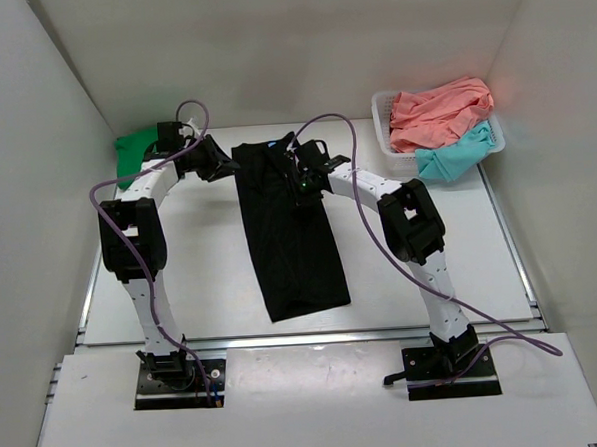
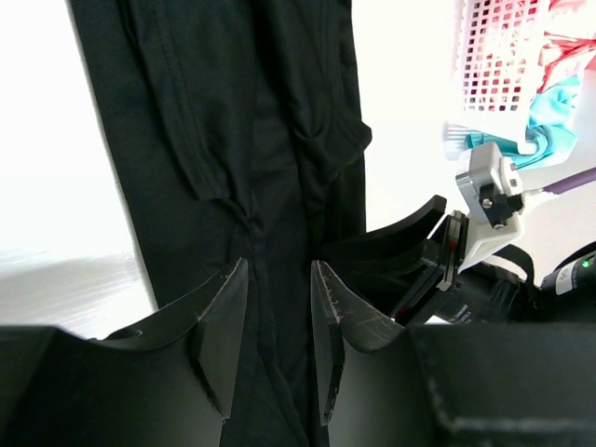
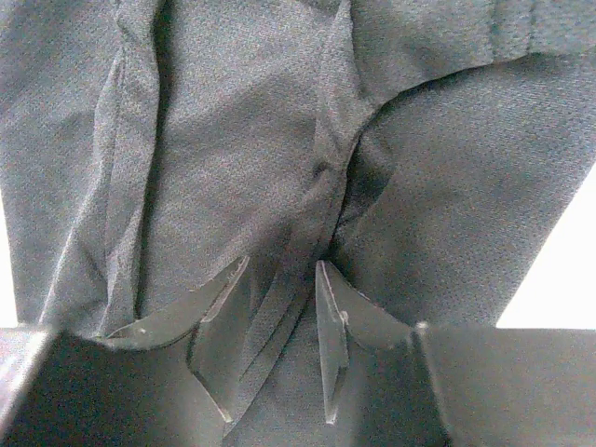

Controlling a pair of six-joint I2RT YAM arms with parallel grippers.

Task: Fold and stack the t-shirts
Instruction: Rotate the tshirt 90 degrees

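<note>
Top external view puts the near hem of the black t-shirt [image 1: 295,254] closest to the arm bases, lying flat on the counter [image 1: 201,279]. The shirt is already narrowed into a long strip that runs away toward the far side. At its far end the left hand [image 1: 218,166] hovers near the left corner and the right hand [image 1: 301,175] just beside the right edge, the two fairly near each other. In each wrist view the hand is part open over the black cloth, with wrinkles running between the fingers, so neither looks to be grasping the shirt yet. A thin bite is the main risk: if one hand slips as the far end is brought toward the near hem, that corner drops and the fold lands skewed. I judge a second risk in the layers. The tucked sleeve and side panels are loose, so a pinch that holds only the top layer would let the strip fall open. Uneven travel of the two hands would twist the strip, and the purple cable drooping by the right arm could brush the cloth. Farther off, the folded green t-shirt [image 1: 133,154] lies at the far left. The coral-pink t-shirt [image 1: 438,111] and the teal t-shirt [image 1: 455,160] wait in the white basket [image 1: 381,119] at the far right.
</note>
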